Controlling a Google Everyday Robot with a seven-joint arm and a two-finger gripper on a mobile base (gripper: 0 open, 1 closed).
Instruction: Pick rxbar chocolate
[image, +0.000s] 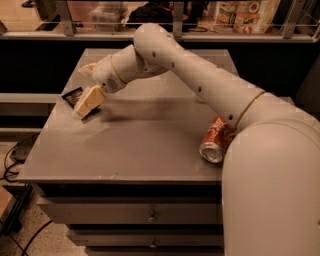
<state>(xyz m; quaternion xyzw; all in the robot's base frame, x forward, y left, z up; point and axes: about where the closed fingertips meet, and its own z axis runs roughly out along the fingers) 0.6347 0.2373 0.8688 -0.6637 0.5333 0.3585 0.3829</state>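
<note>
— One gripper (83, 92), one chocolate bar (73, 95), no grasp yet: how does the scene read at the left edge of the worktop (140, 145)?

— The black-wrapped bar lies flat on the grey top, close to the left edge and toward the far left corner. The robot's arm (200, 75) reaches across from the near right corner, and the gripper hangs low, right at the bar. Its pale fingers (90, 101) stand apart. The near one overlaps the bar's right end, and the other shows on the far side. Whether the near finger touches the wrapper cannot be told, but nothing is clamped on it.

— So how much of the job is done?

— By the look of it, the reach is all but complete, with the gripper brought to the right object and set about it. The pick itself is not done. The bar rests on the worktop, so the closing of the fingers and the lift remain. A thin, flat wrapper may call for a low, careful pinch.

— Anything nearby to complicate it?

— A red soda can (215, 142) lies on its side toward the right edge, well apart from the bar and unlikely to interfere.
</note>
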